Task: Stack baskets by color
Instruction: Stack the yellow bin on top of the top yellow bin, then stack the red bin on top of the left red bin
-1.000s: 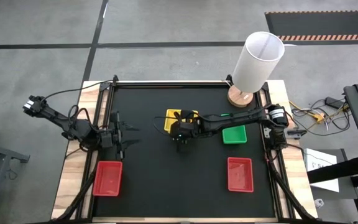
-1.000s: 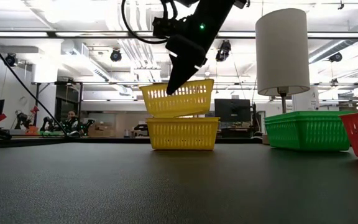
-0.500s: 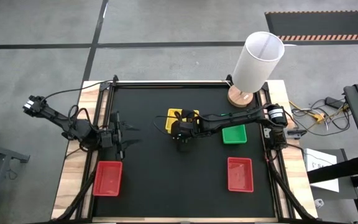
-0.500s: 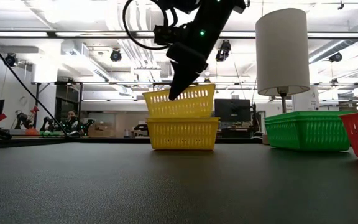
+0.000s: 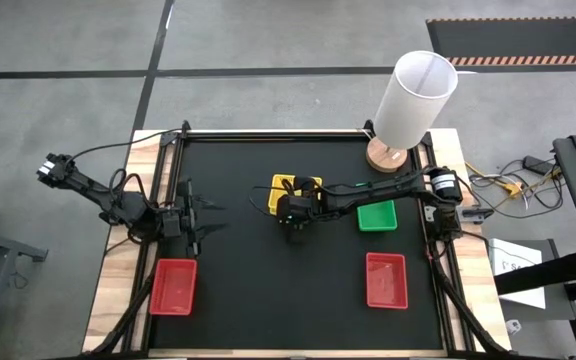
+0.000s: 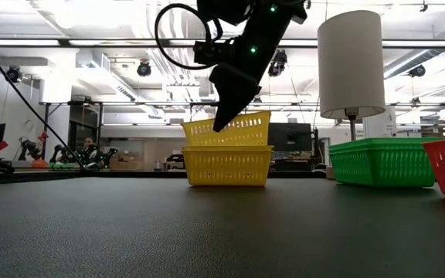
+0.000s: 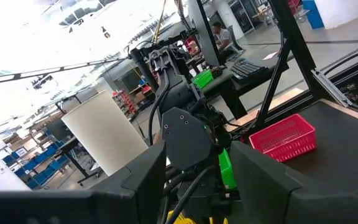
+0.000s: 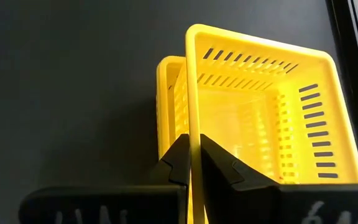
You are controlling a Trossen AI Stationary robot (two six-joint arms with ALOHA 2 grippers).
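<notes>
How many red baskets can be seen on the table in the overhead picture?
2. One red basket lies at the table's near left corner, the other red basket at the near right. Each may be a stack hiding more baskets nested inside; the overhead view cannot settle that.

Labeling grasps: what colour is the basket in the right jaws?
Yellow basket; clearest in the right wrist view.

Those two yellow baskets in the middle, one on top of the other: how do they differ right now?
The upper yellow basket is pinched by its rim in the right gripper; the lower yellow basket sits free on the table. The upper one tilts slightly and is only partly nested; the lower one stands level. From above, the upper one sits a little offset from the lower one. Both look alike in colour, shape and mesh walls.
</notes>
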